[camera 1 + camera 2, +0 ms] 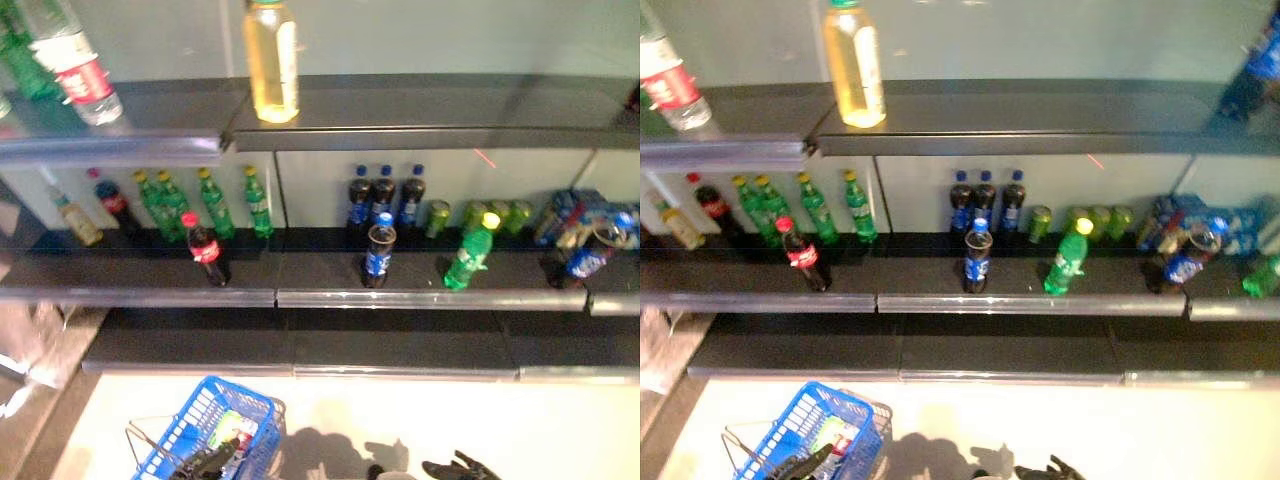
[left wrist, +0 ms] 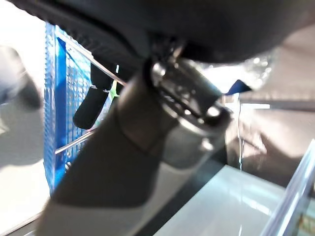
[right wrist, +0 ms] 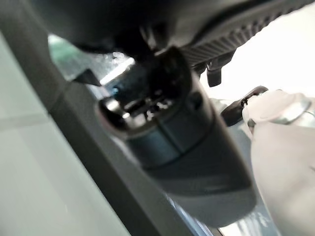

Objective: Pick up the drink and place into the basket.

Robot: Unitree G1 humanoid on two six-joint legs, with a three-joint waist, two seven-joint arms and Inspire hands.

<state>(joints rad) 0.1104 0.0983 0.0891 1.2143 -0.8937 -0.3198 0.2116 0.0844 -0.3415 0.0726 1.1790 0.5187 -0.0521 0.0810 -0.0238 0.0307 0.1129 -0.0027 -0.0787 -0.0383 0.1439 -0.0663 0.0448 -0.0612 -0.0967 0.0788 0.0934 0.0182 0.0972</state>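
Note:
The blue basket [image 1: 210,420] hangs low at the left, off the floor, with a green-labelled drink [image 1: 232,430] lying in it. My left hand [image 1: 205,462] is shut on its thin wire handles; the basket's blue mesh also shows in the left wrist view [image 2: 56,98]. My right hand [image 1: 458,468] is low at the bottom edge, open and empty, well short of the shelves. At the front of the middle shelf stand a red-capped cola bottle [image 1: 207,250], a blue-labelled dark bottle [image 1: 379,250] and a green bottle with a yellow cap [image 1: 470,252].
Dark shelves [image 1: 330,296] run across the view. Green bottles [image 1: 210,200], dark blue-capped bottles [image 1: 382,195], green cans [image 1: 495,213] and blue packs [image 1: 585,220] line the back of the middle shelf. A yellow drink [image 1: 271,60] and a clear bottle [image 1: 75,60] stand on the top shelf.

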